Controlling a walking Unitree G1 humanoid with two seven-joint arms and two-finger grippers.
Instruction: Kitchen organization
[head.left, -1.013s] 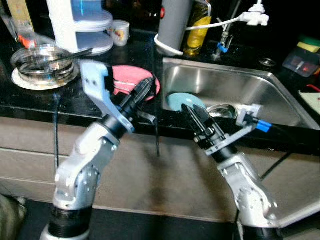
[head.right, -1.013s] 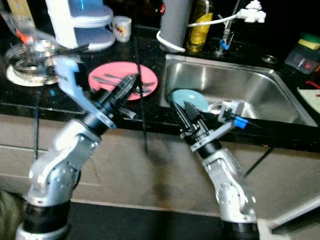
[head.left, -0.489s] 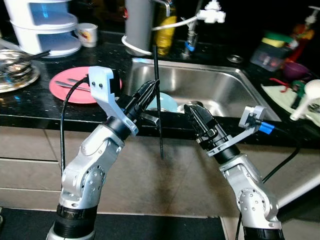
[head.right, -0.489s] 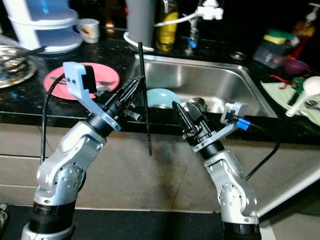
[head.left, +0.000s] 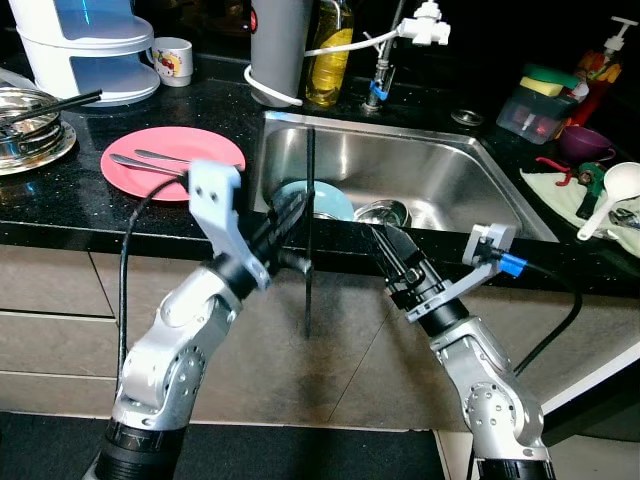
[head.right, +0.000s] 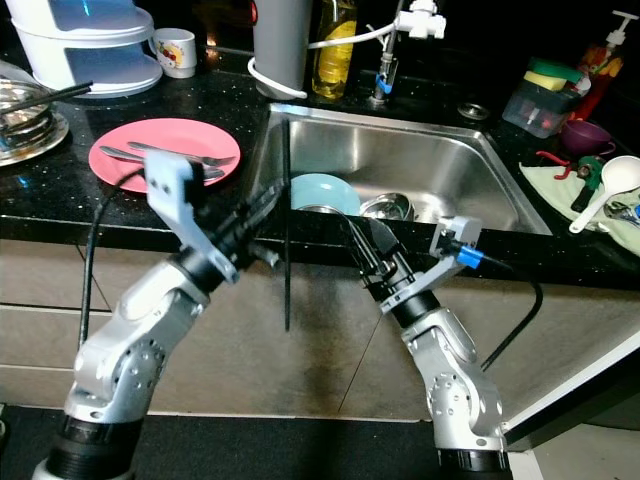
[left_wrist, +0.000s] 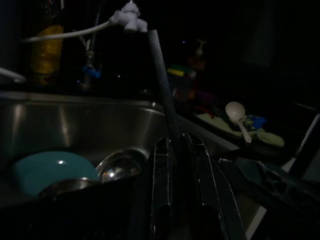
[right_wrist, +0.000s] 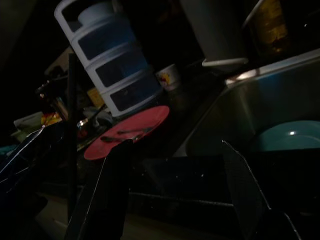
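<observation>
Left gripper (head.left: 285, 215) motion-blurred; bowl (head.left: 318, 200) partly hidden

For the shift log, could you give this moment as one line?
left gripper: shut on black rod, upright at sink edge | right gripper: open, empty | teal bowl: in sink

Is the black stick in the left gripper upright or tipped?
Upright: the black stick stands near vertical, clamped by the left gripper.
</observation>
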